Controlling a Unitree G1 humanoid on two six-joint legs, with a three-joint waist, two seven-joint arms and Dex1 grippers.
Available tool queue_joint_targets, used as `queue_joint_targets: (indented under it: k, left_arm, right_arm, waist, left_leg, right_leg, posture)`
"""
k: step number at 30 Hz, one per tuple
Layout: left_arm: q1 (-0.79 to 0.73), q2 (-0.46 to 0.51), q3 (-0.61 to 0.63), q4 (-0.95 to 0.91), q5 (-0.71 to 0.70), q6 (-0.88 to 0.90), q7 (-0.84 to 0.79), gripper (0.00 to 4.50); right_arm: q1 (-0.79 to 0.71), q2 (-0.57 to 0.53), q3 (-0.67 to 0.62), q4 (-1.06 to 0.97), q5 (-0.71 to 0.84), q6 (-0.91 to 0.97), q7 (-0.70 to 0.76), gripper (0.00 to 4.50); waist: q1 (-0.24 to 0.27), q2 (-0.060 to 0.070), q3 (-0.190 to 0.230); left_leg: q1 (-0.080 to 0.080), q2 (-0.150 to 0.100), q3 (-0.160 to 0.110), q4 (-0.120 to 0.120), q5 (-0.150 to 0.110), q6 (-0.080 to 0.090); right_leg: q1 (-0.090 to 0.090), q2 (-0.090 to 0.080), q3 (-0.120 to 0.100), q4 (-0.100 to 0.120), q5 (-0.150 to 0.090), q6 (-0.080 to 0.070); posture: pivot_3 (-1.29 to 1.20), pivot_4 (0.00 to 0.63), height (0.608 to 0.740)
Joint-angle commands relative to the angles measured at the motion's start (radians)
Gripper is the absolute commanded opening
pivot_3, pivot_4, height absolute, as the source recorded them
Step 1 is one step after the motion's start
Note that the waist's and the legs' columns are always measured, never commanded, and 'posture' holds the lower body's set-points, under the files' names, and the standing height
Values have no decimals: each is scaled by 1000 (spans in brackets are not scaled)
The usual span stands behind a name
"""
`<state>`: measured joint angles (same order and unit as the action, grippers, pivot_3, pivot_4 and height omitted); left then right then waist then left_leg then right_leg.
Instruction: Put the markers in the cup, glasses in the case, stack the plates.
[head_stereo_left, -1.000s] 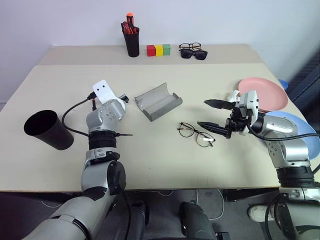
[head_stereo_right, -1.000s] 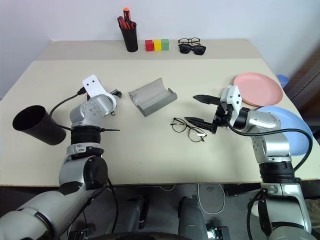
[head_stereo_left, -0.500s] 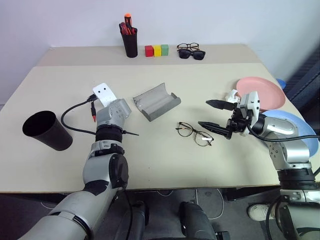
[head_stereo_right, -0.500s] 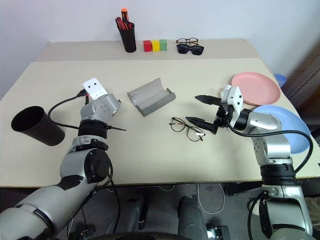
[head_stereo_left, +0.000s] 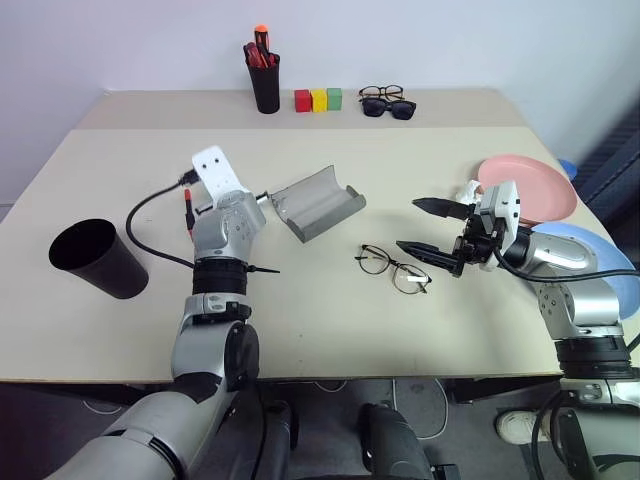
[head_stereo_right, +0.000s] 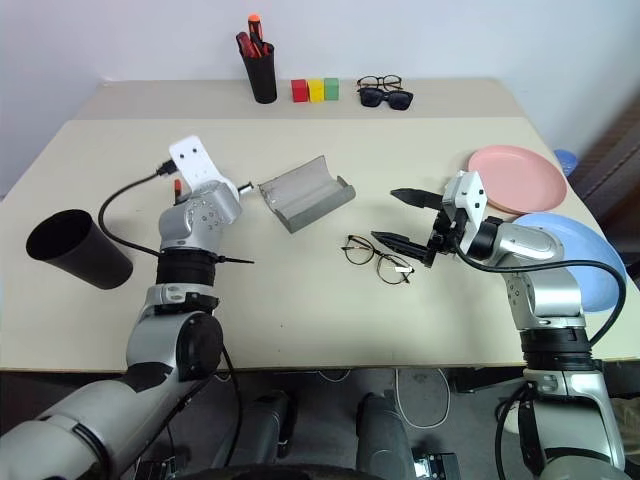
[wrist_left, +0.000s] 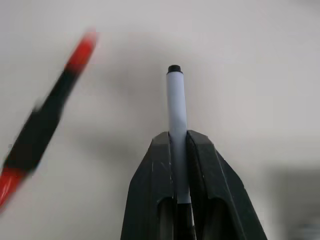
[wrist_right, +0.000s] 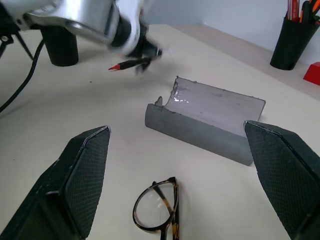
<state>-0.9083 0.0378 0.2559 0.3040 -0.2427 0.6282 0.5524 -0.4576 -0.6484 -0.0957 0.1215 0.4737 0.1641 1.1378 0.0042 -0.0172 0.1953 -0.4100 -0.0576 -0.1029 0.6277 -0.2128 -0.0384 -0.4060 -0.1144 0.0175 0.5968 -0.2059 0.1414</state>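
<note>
Two black claws over a smooth beige desk (head_stereo_left: 330, 310). Nearest, thin wire-rimmed glasses (head_stereo_left: 392, 268) with round clear lenses, flat on the desk, just beside the lower finger of the right claw (head_stereo_left: 432, 229), fingers spread wide with nothing between them. Left claw (wrist_left: 176, 145) clamped on the white marker (wrist_left: 176, 107), a slim smooth cylinder with a black tip, held off the desk; red marker (head_stereo_left: 187, 213) with black middle close beside that wrist, whether on the desk or in the air not clear. Matte black tapered cup (head_stereo_left: 95, 258) at the left edge, upright, mouth open. Grey hard-shell case (head_stereo_left: 315, 203) lying open mid-desk, curved like a trough. Round shallow plates at the right: salmon pink (head_stereo_left: 526, 186) behind, light blue (head_stereo_left: 592, 252) nearer. Farthest, black pen pot (head_stereo_left: 264, 83), three coloured blocks (head_stereo_left: 317, 99), two more pairs of glasses (head_stereo_left: 386, 100). Against a second ago: left claw gone from wide apart to gripping and raised; right claw unmoved.
</note>
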Motion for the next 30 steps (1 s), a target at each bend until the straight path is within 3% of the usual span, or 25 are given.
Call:
queue_joint_targets:
  k: [1,5,11,18,30]
  left_arm:
    - [122,111,-154,-374,158,-118,-99,105]
    - [269,222,-167,-628,220,-173,-198,105]
    - [437,328,-93,-733,342,-277,-239,105]
    - [563,306,43,-717,362,-343,-218,105]
    - [700,281,139,-753,382,-340,-242,105]
  right_arm:
    - [-19,-9,-30,-4,0,-24,-2,4393]
    - [-33,1,-21,28,-8,-45,6,4393]
    - [-71,29,3,74,-22,-67,21,4393]
    - [-87,49,11,94,-35,-74,35,4393]
    - [-64,48,7,69,-12,-56,67,4393]
  waist:
    - [-12,0,0]
    - [-18,0,0]
    - [-17,0,0]
    - [-13,0,0]
    - [-16,0,0]
  left_leg:
    - [0,0,1,-1,0,0]
    - [1,1,2,-4,1,-1]
    - [1,1,1,1,1,-1]
    - [1,1,0,1,1,-1]
    - [1,1,0,1,1,-1]
  right_leg:
    - [-1,0,1,1,0,0]
    - [-3,0,2,1,0,-1]
    - [1,1,2,1,-1,-6]
    - [-1,1,1,2,1,-3]
    - [-1,1,1,2,1,-3]
  posture:
    - [0,150,740]
    - [0,150,740]
    - [0,150,740]
    - [0,150,740]
    - [0,150,740]
